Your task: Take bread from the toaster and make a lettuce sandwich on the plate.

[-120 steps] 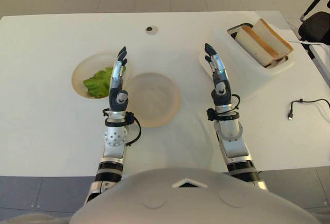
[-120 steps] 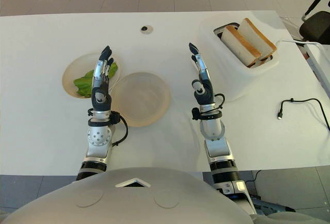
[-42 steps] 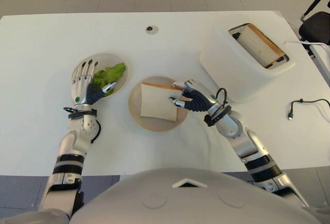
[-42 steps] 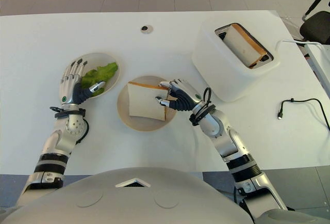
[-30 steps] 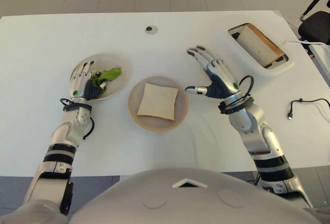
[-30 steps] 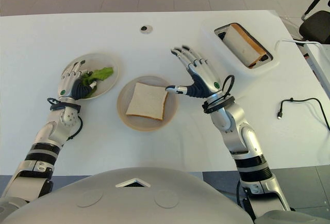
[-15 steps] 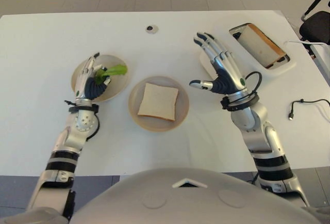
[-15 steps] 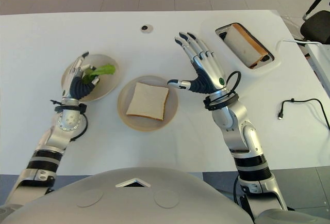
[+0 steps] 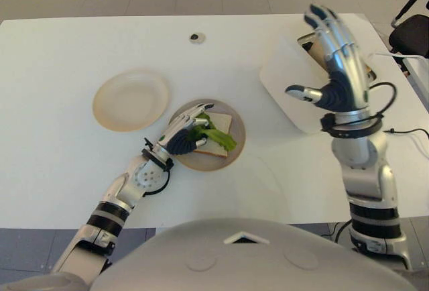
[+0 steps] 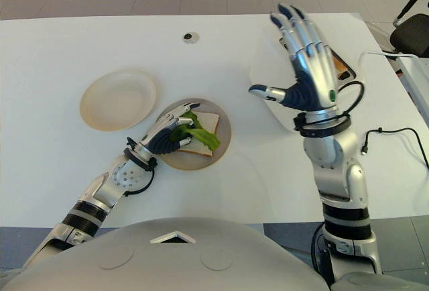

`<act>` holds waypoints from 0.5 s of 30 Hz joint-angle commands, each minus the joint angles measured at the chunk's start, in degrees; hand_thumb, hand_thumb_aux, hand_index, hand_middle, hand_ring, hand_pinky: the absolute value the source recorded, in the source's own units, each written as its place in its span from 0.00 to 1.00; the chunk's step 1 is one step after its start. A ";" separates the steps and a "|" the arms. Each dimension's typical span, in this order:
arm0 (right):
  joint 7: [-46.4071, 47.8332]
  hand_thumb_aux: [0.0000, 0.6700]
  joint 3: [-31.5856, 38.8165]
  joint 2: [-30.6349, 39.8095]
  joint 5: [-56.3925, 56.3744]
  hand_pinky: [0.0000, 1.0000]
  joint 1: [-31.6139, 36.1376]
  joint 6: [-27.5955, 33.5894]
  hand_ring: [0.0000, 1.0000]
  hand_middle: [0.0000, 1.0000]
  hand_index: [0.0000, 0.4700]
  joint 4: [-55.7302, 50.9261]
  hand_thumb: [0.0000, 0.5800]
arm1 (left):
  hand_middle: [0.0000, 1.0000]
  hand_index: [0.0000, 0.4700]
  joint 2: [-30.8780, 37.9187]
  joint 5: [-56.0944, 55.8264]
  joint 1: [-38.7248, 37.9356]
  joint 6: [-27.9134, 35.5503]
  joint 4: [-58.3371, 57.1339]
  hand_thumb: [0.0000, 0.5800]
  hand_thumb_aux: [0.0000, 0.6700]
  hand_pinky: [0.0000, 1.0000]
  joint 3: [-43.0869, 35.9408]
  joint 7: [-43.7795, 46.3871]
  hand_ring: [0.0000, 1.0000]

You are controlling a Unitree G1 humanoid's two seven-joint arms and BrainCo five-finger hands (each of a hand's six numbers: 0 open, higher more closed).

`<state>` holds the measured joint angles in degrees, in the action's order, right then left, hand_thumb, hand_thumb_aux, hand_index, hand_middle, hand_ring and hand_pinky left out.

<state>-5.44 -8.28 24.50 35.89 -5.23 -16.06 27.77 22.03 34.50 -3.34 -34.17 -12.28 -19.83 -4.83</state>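
Table top seen from my head camera, read left to right. At far left sits a pale dish (image 9: 131, 100) with nothing in it. Just beside it, nearer the middle, is the plate (image 9: 214, 165), and one slice of bread (image 9: 224, 122) lies flat on it.

My left hand (image 9: 179, 132) comes in over the plate's left rim, fingers curled around the stem end of the lettuce (image 9: 216, 135). The leaf stretches away from that hand to the right and slightly toward me. Its long axis crosses the bread, and its free tip points at the plate's right rim. It appears to rest on the slice, though I cannot be sure it touches.

I judge that the next move turns on this: the bread lies directly under the leaf, so the left hand need only let go.

Well to the right stands the toaster (image 9: 288, 86). My right hand (image 9: 338, 56) hangs raised in front of its top, palm forward, fingers spread wide and holding nothing. It is much the nearer hand for the second slice, and it hides most of the slot.
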 commanded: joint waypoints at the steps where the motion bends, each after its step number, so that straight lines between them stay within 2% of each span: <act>1: 2.32 0.00 -9.90 3.23 -2.62 0.00 -2.71 2.51 0.00 0.00 0.00 3.37 0.00 | 0.00 0.48 0.95 2.24 -0.02 2.07 -1.40 0.73 0.48 0.00 -0.33 0.23 0.00; 2: 2.87 0.00 -12.24 4.18 -2.65 0.00 -3.09 3.21 0.00 0.00 0.00 3.09 0.00 | 0.00 0.00 0.94 2.38 -0.20 2.35 -1.20 0.00 0.00 0.00 -0.11 -0.11 0.00; 5: 4.94 0.00 -15.03 7.60 -0.50 0.00 -3.72 6.26 0.00 0.00 0.00 -3.60 0.00 | 0.00 0.00 0.49 2.58 -0.60 3.35 -0.13 0.00 0.00 0.00 0.33 -1.18 0.00; 9: 6.87 0.00 -11.82 11.65 2.21 0.00 -2.29 7.93 0.00 0.00 0.00 -15.49 0.00 | 0.00 0.00 0.21 2.63 -1.59 4.02 2.26 0.00 0.00 0.00 -0.05 -1.41 0.00; 15: 7.82 0.00 -7.48 13.77 3.19 0.00 -0.36 8.29 0.00 0.00 0.00 -21.70 0.00 | 0.00 0.00 -0.18 2.26 -2.30 4.73 4.59 0.00 0.00 0.00 -0.48 -0.79 0.00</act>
<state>1.63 -17.38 37.04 38.50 -6.10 -7.97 7.63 21.96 36.54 -5.29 -30.14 -8.56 -20.02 -6.16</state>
